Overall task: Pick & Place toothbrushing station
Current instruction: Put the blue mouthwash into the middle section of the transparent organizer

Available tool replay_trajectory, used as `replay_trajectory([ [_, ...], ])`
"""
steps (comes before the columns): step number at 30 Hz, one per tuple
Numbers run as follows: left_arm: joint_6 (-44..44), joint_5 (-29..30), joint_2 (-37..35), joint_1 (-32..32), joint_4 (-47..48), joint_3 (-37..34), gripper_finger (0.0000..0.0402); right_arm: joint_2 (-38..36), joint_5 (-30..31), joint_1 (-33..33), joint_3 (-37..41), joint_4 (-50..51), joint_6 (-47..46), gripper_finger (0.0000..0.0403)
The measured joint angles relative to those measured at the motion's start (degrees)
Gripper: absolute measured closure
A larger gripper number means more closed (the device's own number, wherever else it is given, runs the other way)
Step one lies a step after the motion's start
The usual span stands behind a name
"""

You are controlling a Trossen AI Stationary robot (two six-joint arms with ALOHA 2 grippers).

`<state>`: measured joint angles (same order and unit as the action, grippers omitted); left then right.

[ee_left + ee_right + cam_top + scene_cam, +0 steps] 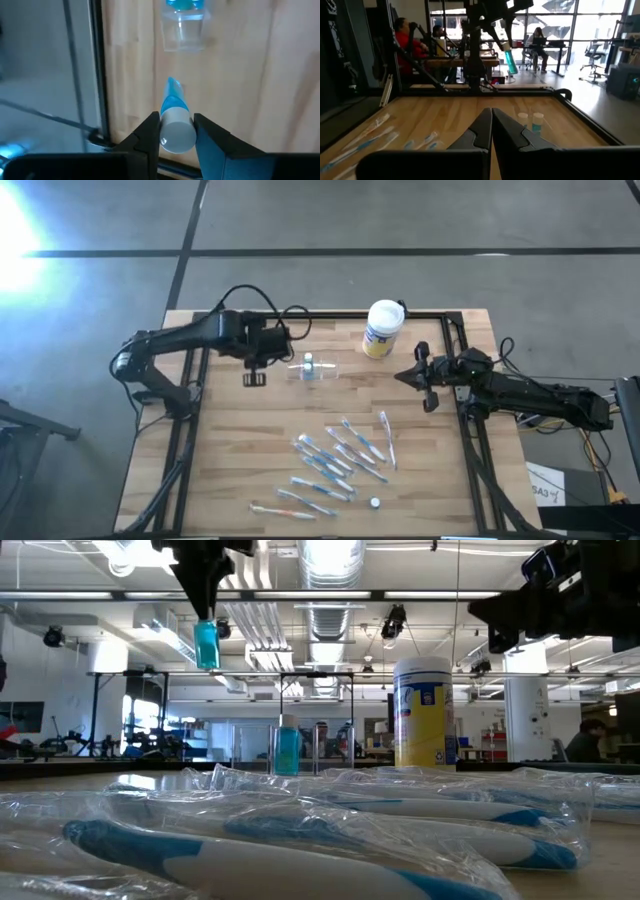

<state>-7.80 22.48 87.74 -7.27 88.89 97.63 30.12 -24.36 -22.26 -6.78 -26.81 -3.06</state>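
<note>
Left claw [176, 131] is clamped on a blue toothpaste tube [174, 112], white cap end between the fingers [148, 135], tube pointing down toward the bench [230, 460]. In the low view the tube [207, 643] hangs well above the wood, off to the side of the holder. In the high view the left claw [254, 378] sits at the bench's left-back area, just left of the toothbrushing station [312, 369].

The station is a low clear plastic holder standing upright on the bench, back-centre, with two blue tubes [287, 750] already in it. From the left wrist it shows ahead of the held tube, apart from it [183, 25].

White canister [382, 328] with a yellow label stands right of the station, near the back edge, not touching it.

Wrapped toothbrushes [335, 462] lie scattered over the front-middle of the bench, blue and white, in clear packets; one small white cap [375, 502] lies near them.

Right claw [492, 120] has its fingers pressed together, holds nothing, and hovers at the right side of the bench [428, 380], pointing toward the middle.

People sit at desks in the room behind.
</note>
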Motion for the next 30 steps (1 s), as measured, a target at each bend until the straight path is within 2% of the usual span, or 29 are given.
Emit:
replay_trajectory([
  [4,-9.5,0.9,0.0,-1.7,-3.8,0.0,0.0304,0.0,0.0,0.0,0.1,0.0,0.2,0.0394],
  [13,-24.7,1.2,2.5,-4.0,-16.6,1.3,0.0304,0.0,0.0,0.0,0.1,0.0,1.5,0.0394],
  [25,-36.8,1.6,15.7,-5.4,-18.6,9.0,0.0304,0.0,0.0,0.0,0.4,0.0,1.3,0.0394],
  [30,-42.7,7.8,21.0,-4.9,-18.8,13.8,0.0304,0.0,0.0,0.0,0.4,0.0,1.7,0.0394],
])
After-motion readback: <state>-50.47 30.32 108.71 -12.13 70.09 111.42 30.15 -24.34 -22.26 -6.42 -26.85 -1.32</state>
